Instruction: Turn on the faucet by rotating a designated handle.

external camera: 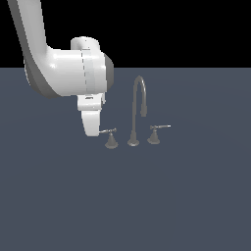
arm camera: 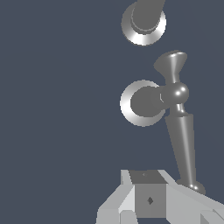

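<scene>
The grey faucet has a tall gooseneck spout (external camera: 138, 105) and two lever handles. The handle (external camera: 108, 131) on the exterior view's left is a thin lever on a cone base (external camera: 111, 142). Its twin (external camera: 160, 127) stands on the spout's other side. My gripper (external camera: 92, 130) hangs down with its fingers together, holding nothing, its tip right beside the free end of the left lever. In the wrist view the lever (arm camera: 183, 140) runs from its cone base (arm camera: 141, 103) down to the gripper (arm camera: 148, 180), ending against the side of one finger (arm camera: 188, 201).
The faucet stands on a flat dark blue-grey surface (external camera: 147, 196). The spout's round base (arm camera: 143, 21) shows beyond the handle in the wrist view. The white arm (external camera: 59, 68) comes in from the exterior view's upper left.
</scene>
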Controlling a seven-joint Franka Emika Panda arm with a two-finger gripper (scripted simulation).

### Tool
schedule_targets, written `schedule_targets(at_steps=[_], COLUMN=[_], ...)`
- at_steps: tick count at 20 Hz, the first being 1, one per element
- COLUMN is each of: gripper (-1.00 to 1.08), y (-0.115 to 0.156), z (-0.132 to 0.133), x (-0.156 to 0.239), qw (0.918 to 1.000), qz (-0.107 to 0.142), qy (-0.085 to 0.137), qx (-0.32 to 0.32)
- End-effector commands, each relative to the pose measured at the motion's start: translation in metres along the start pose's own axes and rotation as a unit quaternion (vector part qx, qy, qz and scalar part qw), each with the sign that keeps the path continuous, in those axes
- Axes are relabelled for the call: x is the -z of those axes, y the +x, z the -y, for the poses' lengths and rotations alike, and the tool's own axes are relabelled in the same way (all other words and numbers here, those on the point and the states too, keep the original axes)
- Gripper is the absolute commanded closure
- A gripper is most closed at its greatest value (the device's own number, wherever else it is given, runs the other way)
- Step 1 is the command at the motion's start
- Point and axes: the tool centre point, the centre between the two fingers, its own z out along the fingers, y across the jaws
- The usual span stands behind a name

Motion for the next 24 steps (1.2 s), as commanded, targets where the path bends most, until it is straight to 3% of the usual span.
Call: schedule_targets(at_steps=[1, 16, 17, 24], gripper=[1.08, 1.08, 1.08, 1.08], y=[0.0, 0.014, -0.003, 0.033], z=[0.0, -0.049, -0.043, -0.06], x=[0.0, -0.002, 0.0, -0.001], qw=[1.0, 1.0, 0.9999, 1.0], qz=[0.0, -0.001, 0.003, 0.001], qy=[0.0, -0.006, -0.002, -0.005], qx=[0.0, -0.001, 0.012, 0.004])
